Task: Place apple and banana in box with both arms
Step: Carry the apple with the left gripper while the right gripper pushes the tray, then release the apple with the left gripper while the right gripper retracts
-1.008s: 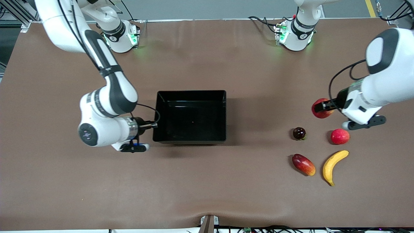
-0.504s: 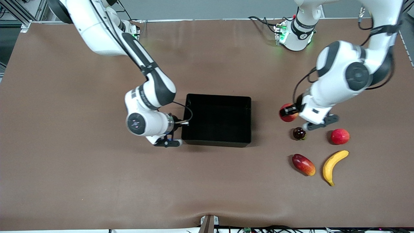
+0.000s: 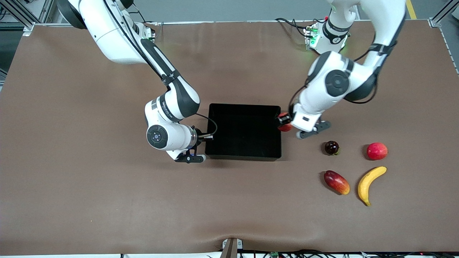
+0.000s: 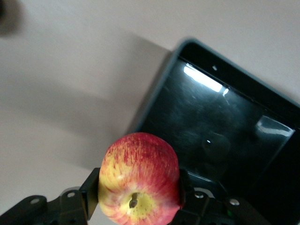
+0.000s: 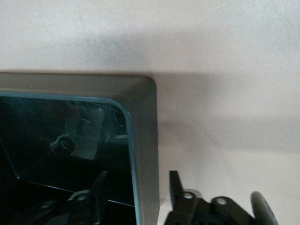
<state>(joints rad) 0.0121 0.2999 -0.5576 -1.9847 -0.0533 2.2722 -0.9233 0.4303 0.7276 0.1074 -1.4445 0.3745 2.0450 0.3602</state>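
A: Front view, over at the left tool (image 3: 282, 122): pinching the apple (image 4: 139, 180) between both pads, hanging right above the box (image 3: 244, 106) wall at the left arm's end.

B: Not inside yet, by the look of it. Needs carrying inward, toward the right arm's end, before any letting go.

A: Now the right tool (image 5: 138, 192): spread apart, straddling the box wall at the right arm's end, touching neither face in the right wrist view.

B: And the banana (image 3: 369, 183)?

A: Lying on the table, well apart from the box, nearer the front camera, toward the left arm's end. Long axis slanted, the tip farther from the camera pointing away from the box. Much closer to the left arm, so probably a job for that one.
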